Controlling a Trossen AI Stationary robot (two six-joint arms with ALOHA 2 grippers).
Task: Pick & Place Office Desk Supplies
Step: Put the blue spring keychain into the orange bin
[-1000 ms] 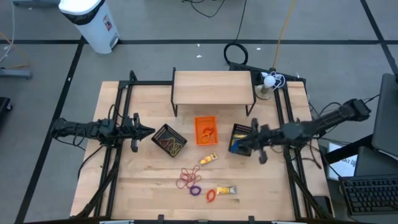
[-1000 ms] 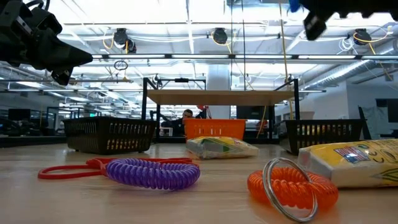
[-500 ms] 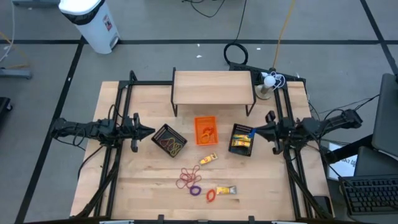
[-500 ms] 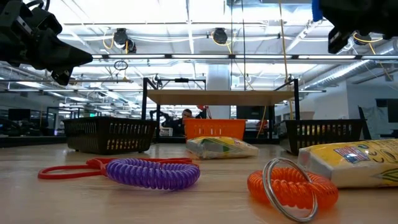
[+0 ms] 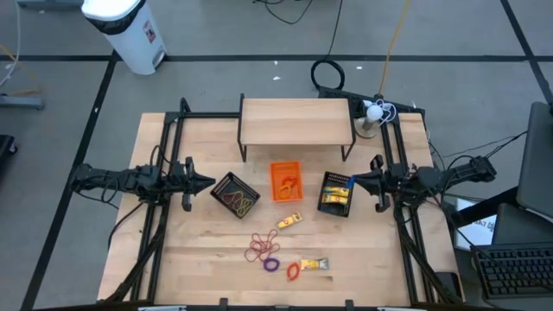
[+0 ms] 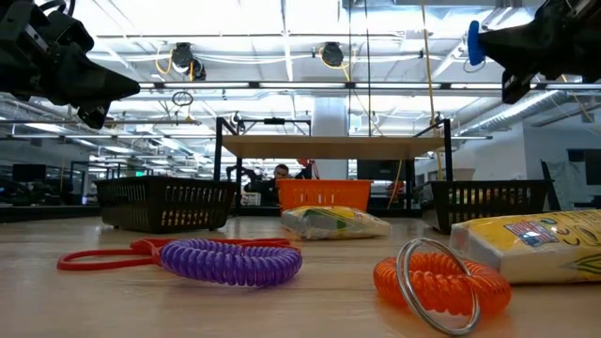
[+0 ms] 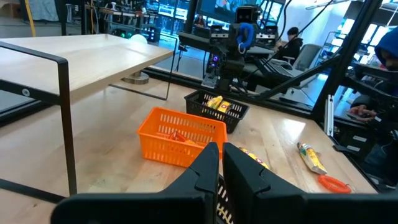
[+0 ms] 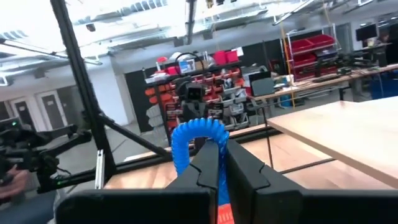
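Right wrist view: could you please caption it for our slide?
Right gripper shut on a blue coiled ring, raised above the table.

Pale matt wood table [image 5: 363, 250], black slotted plastic trays [image 5: 235, 194], glossy plastic coiled rings [image 6: 230, 260].

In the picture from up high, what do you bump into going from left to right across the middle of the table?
left gripper → left black slotted tray → orange tray → right black slotted tray → right gripper, holding a blue ring.
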